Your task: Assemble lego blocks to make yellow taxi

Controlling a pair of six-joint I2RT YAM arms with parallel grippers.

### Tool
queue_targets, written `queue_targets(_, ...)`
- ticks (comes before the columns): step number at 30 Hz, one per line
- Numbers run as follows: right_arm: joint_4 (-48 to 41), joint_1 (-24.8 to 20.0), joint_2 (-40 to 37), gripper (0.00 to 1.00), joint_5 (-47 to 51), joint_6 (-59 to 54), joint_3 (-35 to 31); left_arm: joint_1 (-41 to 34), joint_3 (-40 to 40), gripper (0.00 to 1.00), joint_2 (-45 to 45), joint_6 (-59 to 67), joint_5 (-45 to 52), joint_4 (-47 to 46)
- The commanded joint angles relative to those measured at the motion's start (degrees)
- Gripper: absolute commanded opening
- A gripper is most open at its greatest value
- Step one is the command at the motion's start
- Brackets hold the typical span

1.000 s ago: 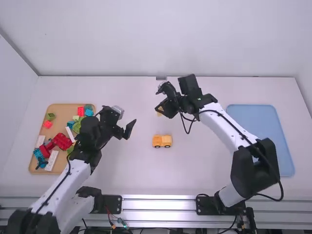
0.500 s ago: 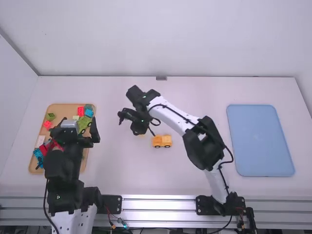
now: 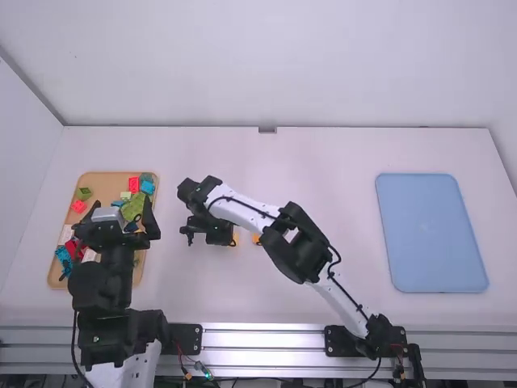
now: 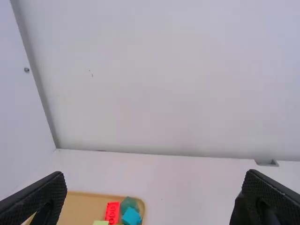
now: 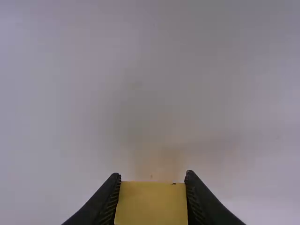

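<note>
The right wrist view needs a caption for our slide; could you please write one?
The right gripper grips a yellow block over the white table.

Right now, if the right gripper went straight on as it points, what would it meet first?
Most likely the white tabletop: the right gripper seems to point down. The yellow block it holds would touch first; the gap is unclear.

blue tray (image 3: 432,234): smooth, matt plastic
yellow block (image 5: 151,204): smooth plastic, matt
rail (image 3: 258,336): bare metal, glossy
tabletop (image 3: 347,153): smooth, matt
wall (image 3: 363,65): smooth
</note>
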Motion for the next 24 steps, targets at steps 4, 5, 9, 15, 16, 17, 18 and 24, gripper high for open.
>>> queue_targets(4,0.07,-1.2,1.18,0.25,1.62,-0.31,1.92,0.37,-4.87,0.99,-0.31,-0.24,-0.17,5.68)
queue_targets(5,0.11,-1.27,1.18,0.27,1.62,-0.31,1.92,0.42,-5.22,0.99,-0.31,-0.24,0.02,6.12)
queue_targets(9,0.07,-1.99,1.18,0.66,1.27,-0.26,1.92,-0.15,-6.54,1.0,-0.31,-0.24,3.15,7.89)
queue_targets(15,-0.02,-2.38,0.96,0.98,0.74,-0.33,2.93,0.04,-6.56,0.99,-0.31,-0.24,4.35,8.9)
queue_targets(16,-0.44,-2.38,0.9,0.99,0.48,-0.22,3.85,-0.11,-6.47,0.99,-0.31,-0.26,4.37,8.79)
queue_targets(17,-1.07,-2.73,0.63,0.99,0.35,0.68,4.98,-0.11,-6.38,0.99,-0.31,-0.46,4.87,8.59)
queue_targets(18,-1.44,-3.06,0.55,0.98,0.33,1.77,5.81,-0.02,-6.29,0.99,-0.31,-0.79,5.73,8.41)
queue_targets(24,-4.2,-7.56,-4.37,0.98,-4.28,6.99,10.16,-0.11,-3.54,0.99,2.08,-1.09,11.13,5.4)
